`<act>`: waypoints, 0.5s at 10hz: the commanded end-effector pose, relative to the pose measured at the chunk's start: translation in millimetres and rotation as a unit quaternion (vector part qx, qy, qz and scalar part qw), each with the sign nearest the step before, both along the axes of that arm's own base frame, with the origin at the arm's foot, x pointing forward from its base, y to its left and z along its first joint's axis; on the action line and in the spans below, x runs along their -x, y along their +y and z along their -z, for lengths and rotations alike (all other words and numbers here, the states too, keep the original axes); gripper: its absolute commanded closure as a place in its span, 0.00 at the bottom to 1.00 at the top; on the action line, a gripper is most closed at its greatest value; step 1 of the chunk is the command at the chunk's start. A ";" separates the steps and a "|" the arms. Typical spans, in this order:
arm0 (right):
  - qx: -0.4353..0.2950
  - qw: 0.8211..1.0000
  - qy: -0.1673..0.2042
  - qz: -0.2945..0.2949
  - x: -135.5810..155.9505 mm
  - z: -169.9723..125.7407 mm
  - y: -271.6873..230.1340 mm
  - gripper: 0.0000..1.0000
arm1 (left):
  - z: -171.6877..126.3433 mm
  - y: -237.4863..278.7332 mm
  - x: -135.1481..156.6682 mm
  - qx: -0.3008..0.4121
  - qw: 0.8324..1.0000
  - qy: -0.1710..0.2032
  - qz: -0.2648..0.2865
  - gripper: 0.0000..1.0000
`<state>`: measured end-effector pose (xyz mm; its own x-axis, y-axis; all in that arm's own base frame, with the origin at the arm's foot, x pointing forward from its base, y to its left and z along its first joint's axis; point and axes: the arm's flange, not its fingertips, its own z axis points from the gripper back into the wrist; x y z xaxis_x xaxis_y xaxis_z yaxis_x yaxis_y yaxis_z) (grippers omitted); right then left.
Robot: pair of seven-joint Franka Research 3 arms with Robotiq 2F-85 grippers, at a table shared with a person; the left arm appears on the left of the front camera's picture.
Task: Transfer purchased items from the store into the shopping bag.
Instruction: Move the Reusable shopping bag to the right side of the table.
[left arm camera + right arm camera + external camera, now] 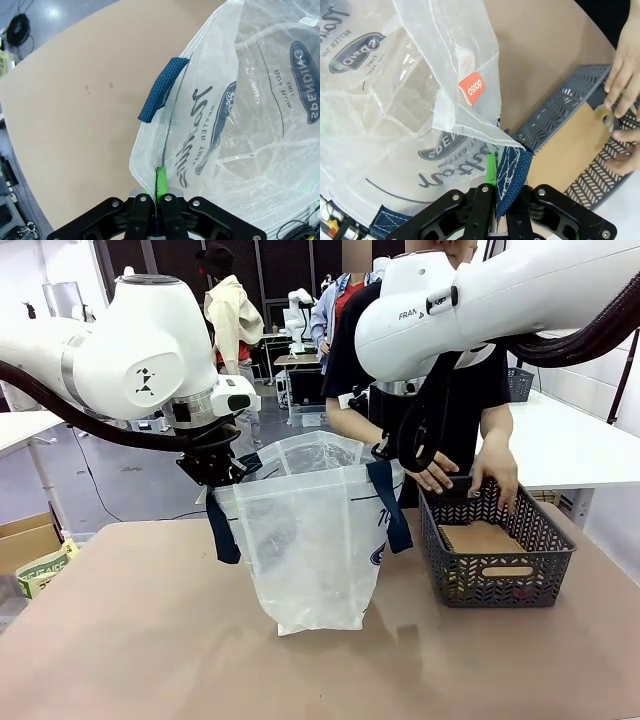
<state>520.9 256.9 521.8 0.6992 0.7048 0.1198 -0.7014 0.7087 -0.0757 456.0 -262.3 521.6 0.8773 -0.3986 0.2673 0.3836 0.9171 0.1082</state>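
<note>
Shopping bag (310,540): L gripper (159,182) pinches its thin crinkly plastic rim, R gripper (501,185) clamps rim plus woven navy strap (514,172). Stands upright on tan table (130,640), beside grey lattice basket (495,580) w/ person's hands (497,472) inside.

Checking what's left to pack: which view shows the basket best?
Front view: whole basket, right of the shopping bag, brown flat item inside, person's hands at its rim. Right wrist view catches part of the basket. Left wrist view faces the bag.
</note>
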 end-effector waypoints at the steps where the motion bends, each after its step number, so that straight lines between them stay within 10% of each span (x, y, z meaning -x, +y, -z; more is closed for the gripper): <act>1: 0.000 1.000 0.001 0.005 -0.3 0.6 -0.9 1.00 | 0.3 0.2 0.0 0.000 1.000 0.000 -0.004 1.00; 5: 0.000 1.000 0.001 0.005 -0.3 0.6 -0.9 1.00 | 0.3 0.2 0.0 0.000 1.000 0.000 -0.004 1.00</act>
